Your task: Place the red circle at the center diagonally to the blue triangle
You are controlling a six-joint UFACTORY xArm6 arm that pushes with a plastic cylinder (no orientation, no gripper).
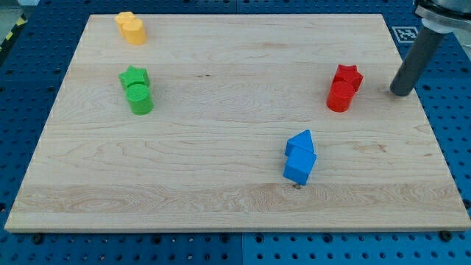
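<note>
The red circle (338,96) stands on the wooden board at the view's right, touching a red star (348,76) just above it. The blue triangle (300,141) lies lower, right of the board's middle, touching a blue cube (299,167) below it. My tip (402,92) is at the board's right side, a short way to the right of the red circle and red star, not touching them.
A green star (134,76) and a green cylinder (140,99) sit together at the view's left. Two yellow blocks (131,28) sit at the top left. The wooden board (221,110) lies on a blue perforated table.
</note>
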